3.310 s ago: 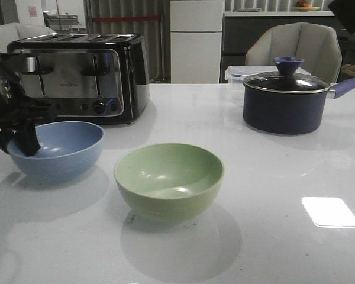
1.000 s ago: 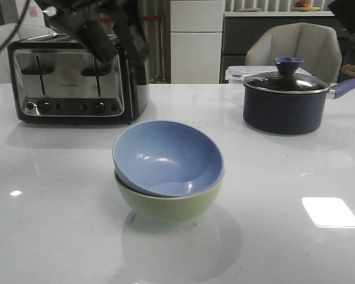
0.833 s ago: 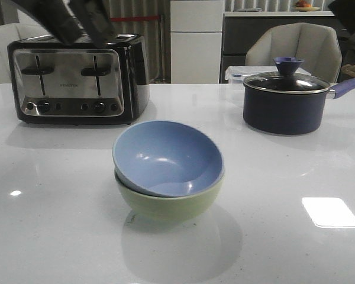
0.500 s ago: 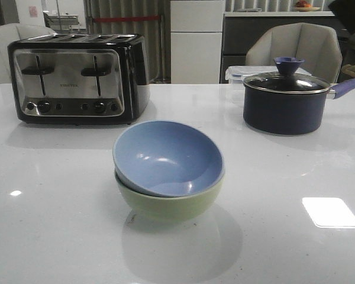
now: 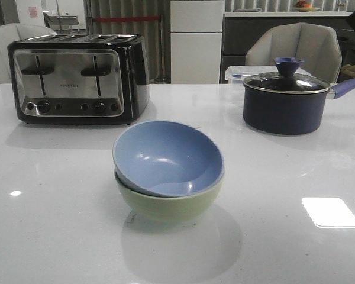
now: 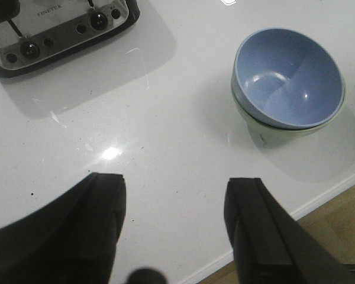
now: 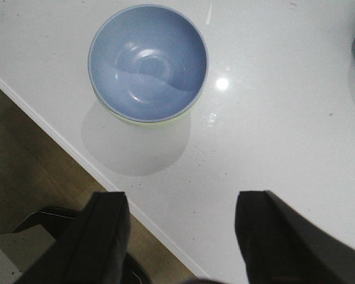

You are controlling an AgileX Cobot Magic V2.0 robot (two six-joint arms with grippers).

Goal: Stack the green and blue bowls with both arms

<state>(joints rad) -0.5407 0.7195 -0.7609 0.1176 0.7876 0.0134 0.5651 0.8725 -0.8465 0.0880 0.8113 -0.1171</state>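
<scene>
— On the table (image 5: 59,225): toaster (image 5: 77,77) and saucepan (image 5: 287,100) at the back; mid-front, blue bowl (image 5: 165,155) nested, slightly tilted, in green bowl (image 5: 168,204).
— Left claw (image 6: 174,228), right claw (image 7: 180,234)?
— Both part open, empty, well above the table, away from the stack. Probably finished; best kept clear, no nudging.

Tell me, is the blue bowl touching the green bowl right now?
Touching. In the front view the blue bowl sits nested, slightly tilted, inside the green bowl, its underside resting on the green rim.
</scene>
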